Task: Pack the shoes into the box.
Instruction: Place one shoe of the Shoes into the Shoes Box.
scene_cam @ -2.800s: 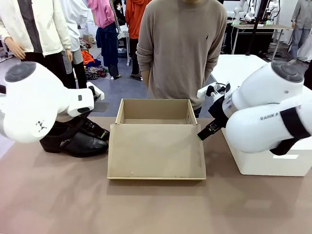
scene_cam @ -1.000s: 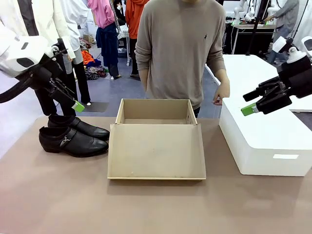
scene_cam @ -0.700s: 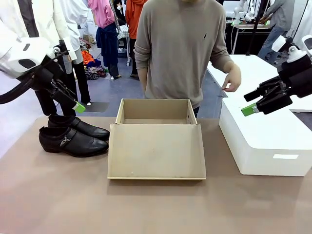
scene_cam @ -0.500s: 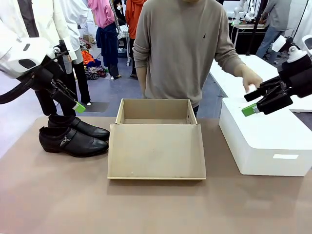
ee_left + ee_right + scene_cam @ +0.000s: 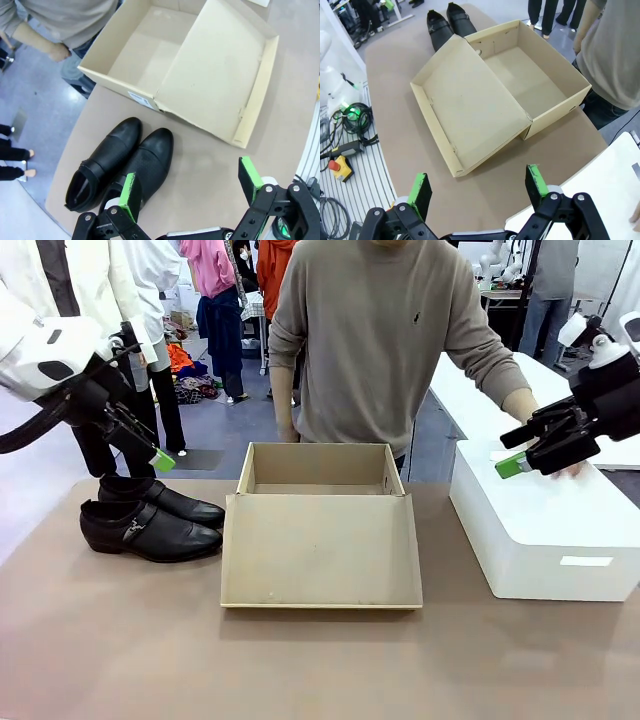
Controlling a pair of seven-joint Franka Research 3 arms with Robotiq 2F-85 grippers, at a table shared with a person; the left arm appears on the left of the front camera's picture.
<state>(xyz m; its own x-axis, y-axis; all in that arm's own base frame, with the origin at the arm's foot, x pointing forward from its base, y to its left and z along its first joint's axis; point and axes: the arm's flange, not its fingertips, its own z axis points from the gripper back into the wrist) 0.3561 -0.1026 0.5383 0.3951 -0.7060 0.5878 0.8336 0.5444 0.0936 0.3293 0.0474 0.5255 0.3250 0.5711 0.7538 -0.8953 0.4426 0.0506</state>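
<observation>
Shoes (image 5: 150, 525) outside the open box (image 5: 320, 550), side by side on the counter (image 5: 300, 670).
They stand just left of the box; left hand (image 5: 190, 185) hangs released above them, right hand (image 5: 478, 187) released and empty above the white box (image 5: 540, 540).

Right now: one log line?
left gripper open, above shoes | right gripper open, over white box | shoes on table | box open, empty | person's hand on white box
</observation>
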